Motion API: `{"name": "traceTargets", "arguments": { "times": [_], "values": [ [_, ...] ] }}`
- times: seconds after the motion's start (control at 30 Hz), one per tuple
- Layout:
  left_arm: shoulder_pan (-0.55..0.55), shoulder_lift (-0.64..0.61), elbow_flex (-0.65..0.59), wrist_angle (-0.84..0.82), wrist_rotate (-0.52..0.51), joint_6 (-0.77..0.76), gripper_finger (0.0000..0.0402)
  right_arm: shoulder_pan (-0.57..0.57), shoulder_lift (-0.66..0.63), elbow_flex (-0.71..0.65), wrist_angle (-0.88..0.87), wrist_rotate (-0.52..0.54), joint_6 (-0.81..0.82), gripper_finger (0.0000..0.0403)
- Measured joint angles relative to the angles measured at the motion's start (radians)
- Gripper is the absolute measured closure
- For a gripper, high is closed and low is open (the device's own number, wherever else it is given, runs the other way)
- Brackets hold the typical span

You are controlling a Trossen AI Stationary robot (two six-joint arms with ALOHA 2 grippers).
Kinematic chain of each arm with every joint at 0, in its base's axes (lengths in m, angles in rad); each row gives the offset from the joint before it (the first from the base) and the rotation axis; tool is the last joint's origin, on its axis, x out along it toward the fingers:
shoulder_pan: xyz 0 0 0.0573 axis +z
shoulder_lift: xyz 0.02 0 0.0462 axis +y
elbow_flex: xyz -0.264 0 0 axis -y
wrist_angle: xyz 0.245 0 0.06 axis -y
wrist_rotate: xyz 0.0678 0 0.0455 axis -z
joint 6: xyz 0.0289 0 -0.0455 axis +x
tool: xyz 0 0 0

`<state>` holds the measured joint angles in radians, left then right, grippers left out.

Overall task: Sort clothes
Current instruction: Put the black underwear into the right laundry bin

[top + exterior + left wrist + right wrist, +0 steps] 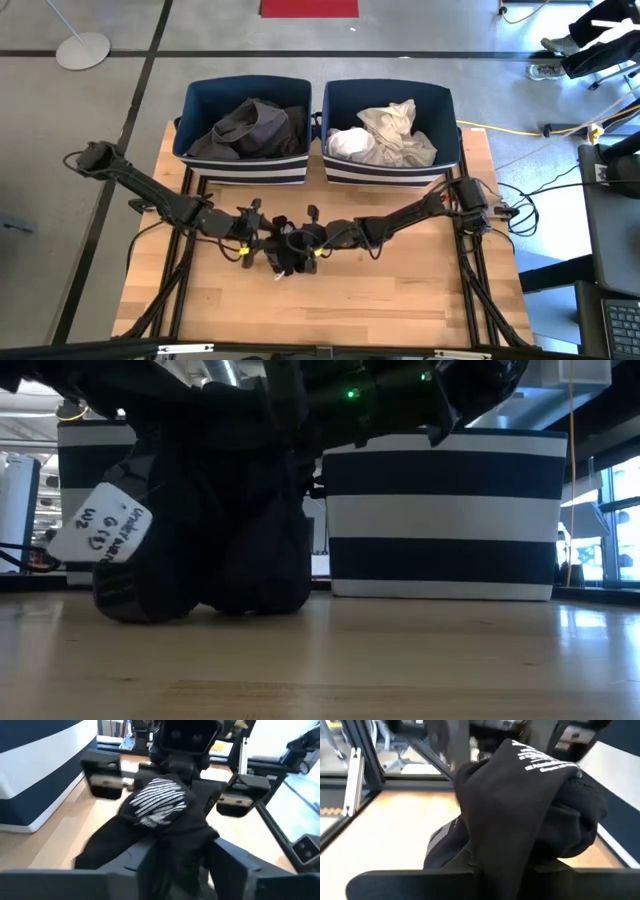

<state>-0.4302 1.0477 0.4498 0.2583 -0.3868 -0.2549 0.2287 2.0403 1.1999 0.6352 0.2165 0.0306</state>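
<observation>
Here, both arms meet over the middle of the wooden table (pixel 400 300), just in front of the bins, with a bunched black garment (pixel 288 255) between them. The left gripper (pixel 262 243) is opening to let go of the garment on the left side, where a white striped print shows on the cloth. The right gripper (pixel 305 240) pinches the same bundle from the right, and its wrist view shows the black cloth draped over its fingers with small white lettering on a fold. In the low view the garment (pixel 215 520) hangs in a dark lump whose underside touches the tabletop, with a white handwritten tag (pixel 100 525) dangling at its side. Along the back edge stand two navy bins with white stripes: the left bin (pixel 190 110) holds dark grey clothes (pixel 250 128), the right bin (pixel 450 115) holds white and light grey clothes (pixel 385 135).
</observation>
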Motion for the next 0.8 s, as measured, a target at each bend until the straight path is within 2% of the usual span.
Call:
{"name": "traceTargets", "arguments": {
  "times": [0.17,0.4,0.57,0.8],
  "values": [
    [0.0,-0.121,0.056,-0.244,0.009,-0.03,0.0219,0.004,-0.066,0.0,-0.125,0.077,-0.042,0.0354],
    [0.0,-0.228,0.06,-0.473,0.007,-0.166,0.022,0.008,-0.227,0.0,-0.334,0.192,-0.119,0.0357],
    [-0.001,-0.215,0.048,-0.514,-0.003,-0.215,0.022,0.007,-0.361,0.0,-0.451,0.279,-0.156,0.0355],
    [-0.001,-0.187,0.031,-0.505,-0.003,-0.219,0.0219,-0.003,-0.544,-0.001,-0.511,0.415,-0.304,0.0355]
  ]
}}
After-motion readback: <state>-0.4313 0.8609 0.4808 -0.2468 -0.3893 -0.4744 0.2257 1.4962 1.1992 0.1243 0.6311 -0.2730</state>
